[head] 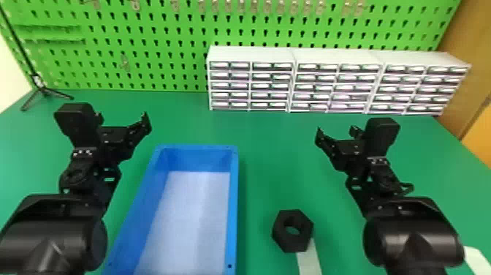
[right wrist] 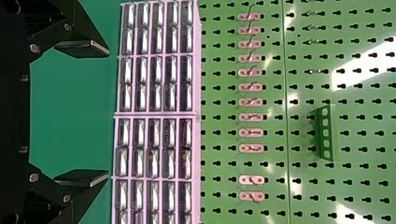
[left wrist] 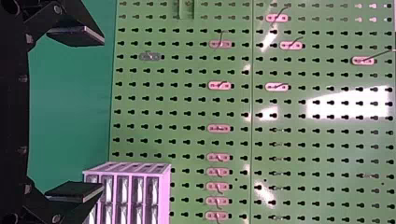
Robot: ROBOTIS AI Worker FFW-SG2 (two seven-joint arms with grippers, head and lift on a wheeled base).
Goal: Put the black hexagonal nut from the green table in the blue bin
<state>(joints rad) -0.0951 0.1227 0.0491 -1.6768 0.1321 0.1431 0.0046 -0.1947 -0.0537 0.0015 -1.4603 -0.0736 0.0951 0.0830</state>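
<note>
**Obs.: black hex nut [head: 291,244] on green table [head: 277,157], R of blue bin [head: 233,204]; not yet picked**

Nut loc.: just R of bin, alongside its near part, apart from the wall. Lies flat, hole up, at the far end of a pale strip [head: 309,259]; can't tell whether it sits partly on it. Bin has nothing in the part we see.

R gripper [right wrist: 108,114]: up to the R of bin, farther out than the nut; fingers wide apart, nothing btwn. L gripper [left wrist: 102,114]: L of bin's far end, also spread wide & empty. Drawer units [head: 252,55] stand beyond bin, to its R; clear of the route, we think.

Handling (our est.): nut looks rigid, prob. plastic & fairly light, though we can't confirm wt. Matte faces should give OK friction; little risk of crushing. We'd grip across two opp. flats, pads square to them, approx. mid-height. Corner-to-corner hold = bad: nut may twist or squirt out. Hole is no use for this grip.

Next, we judge: R arm is the better pick, being on the nut's side. Bring it back toward us, line up w/ flats, lower, close, lift above bin rim, then go L & release low over bin floor. Watch for: dragging the strip along, clipping the near-side wall w/ nut.
</note>
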